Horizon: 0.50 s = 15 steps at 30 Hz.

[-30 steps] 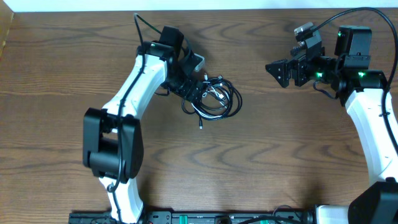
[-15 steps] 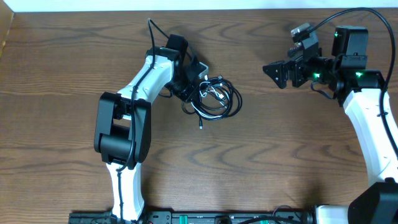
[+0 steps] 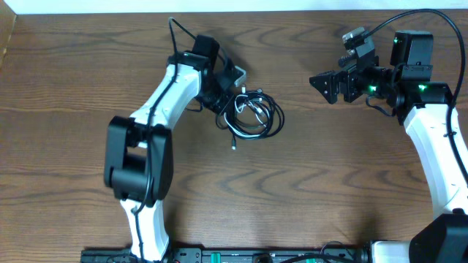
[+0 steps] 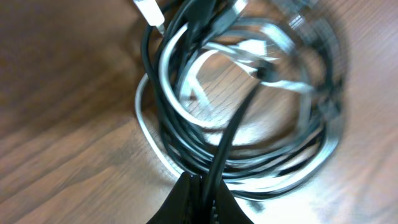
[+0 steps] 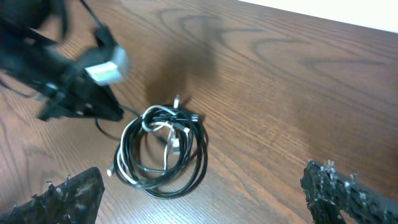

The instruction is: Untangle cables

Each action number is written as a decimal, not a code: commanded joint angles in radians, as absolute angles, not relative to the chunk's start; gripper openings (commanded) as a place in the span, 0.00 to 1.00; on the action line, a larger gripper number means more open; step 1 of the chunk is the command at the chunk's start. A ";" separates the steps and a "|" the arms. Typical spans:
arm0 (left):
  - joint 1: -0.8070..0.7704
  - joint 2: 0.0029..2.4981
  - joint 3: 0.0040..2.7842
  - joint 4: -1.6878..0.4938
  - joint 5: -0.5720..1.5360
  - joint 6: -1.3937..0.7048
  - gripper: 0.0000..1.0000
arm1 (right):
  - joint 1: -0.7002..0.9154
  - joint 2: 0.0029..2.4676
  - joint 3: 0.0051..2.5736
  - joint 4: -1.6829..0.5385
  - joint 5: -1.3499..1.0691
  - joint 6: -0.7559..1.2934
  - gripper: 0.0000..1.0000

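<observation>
The cables (image 3: 254,117) lie on the wooden table as one tangled coil of black and white cords, with a small plug end (image 3: 233,148) trailing at its lower left. My left gripper (image 3: 225,108) sits at the coil's left edge, shut on a black cable. In the left wrist view that black cable (image 4: 233,134) runs straight down between the closed fingertips of the left gripper (image 4: 205,193), and a white cord loops behind it. My right gripper (image 3: 325,84) hovers open well to the right of the coil, holding nothing. The right wrist view shows the cables (image 5: 165,152) ahead of the right gripper (image 5: 205,190).
Bare wooden tabletop (image 3: 307,190) surrounds the coil. The table's far edge (image 3: 278,10) meets a white wall at the top. The left arm's own thick black wire (image 3: 175,33) arches above its wrist. Equipment lines the near edge (image 3: 241,256).
My left gripper has closed from open onto a black cable at the coil's left side, and its wrist has shifted slightly. The right gripper has stayed open and almost still.
</observation>
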<state>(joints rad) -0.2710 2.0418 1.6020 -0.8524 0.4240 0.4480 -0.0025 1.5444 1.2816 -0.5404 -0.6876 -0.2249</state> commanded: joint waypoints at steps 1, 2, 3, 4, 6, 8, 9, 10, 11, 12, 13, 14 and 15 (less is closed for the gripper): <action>-0.270 1.911 1.613 -0.847 0.494 0.371 0.07 | 0.008 1.545 1.279 -0.532 -0.683 -0.176 0.98; -0.270 1.886 1.613 -0.845 0.507 0.357 0.08 | 0.008 1.545 1.279 -0.530 -0.679 -0.163 0.98; -0.270 1.863 1.613 -0.842 0.522 0.348 0.08 | 0.009 1.545 1.279 -0.527 -0.679 -0.156 0.98; -0.270 1.839 1.613 -0.838 0.539 0.337 0.07 | 0.011 1.545 1.279 -0.523 -0.679 -0.149 0.98; -0.270 1.794 1.613 -0.824 0.570 0.316 0.08 | 0.022 1.545 1.279 -0.519 -0.679 -0.145 0.97; -0.270 1.751 1.613 -0.808 0.604 0.307 0.07 | 0.035 1.545 1.279 -0.513 -0.674 -0.142 0.97; -0.270 1.734 1.613 -0.801 0.615 0.303 0.07 | 0.039 1.545 1.279 -0.512 -0.665 -0.142 0.97; -0.270 1.713 1.613 -0.789 0.619 0.283 0.08 | 0.045 1.545 1.279 -0.512 -0.645 -0.134 0.97; -0.270 1.703 1.613 -0.783 0.619 0.270 0.07 | 0.048 1.545 1.279 -0.512 -0.632 -0.128 0.97; -0.270 1.690 1.613 -0.774 0.620 0.251 0.07 | 0.052 1.545 1.279 -0.513 -0.615 -0.121 0.97; -0.270 1.678 1.613 -0.766 0.620 0.235 0.07 | 0.056 1.545 1.279 -0.515 -0.598 -0.112 0.97; -0.270 1.666 1.613 -0.757 0.621 0.217 0.08 | 0.061 1.546 1.279 -0.516 -0.579 -0.102 0.97; -0.270 1.654 1.613 -0.745 0.622 0.193 0.08 | 0.063 1.546 1.279 -0.516 -0.572 -0.101 0.97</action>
<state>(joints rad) -0.2710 1.6917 1.6020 -0.7612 0.5854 0.2718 0.0505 1.5444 1.2816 -0.5133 -0.6262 -0.1364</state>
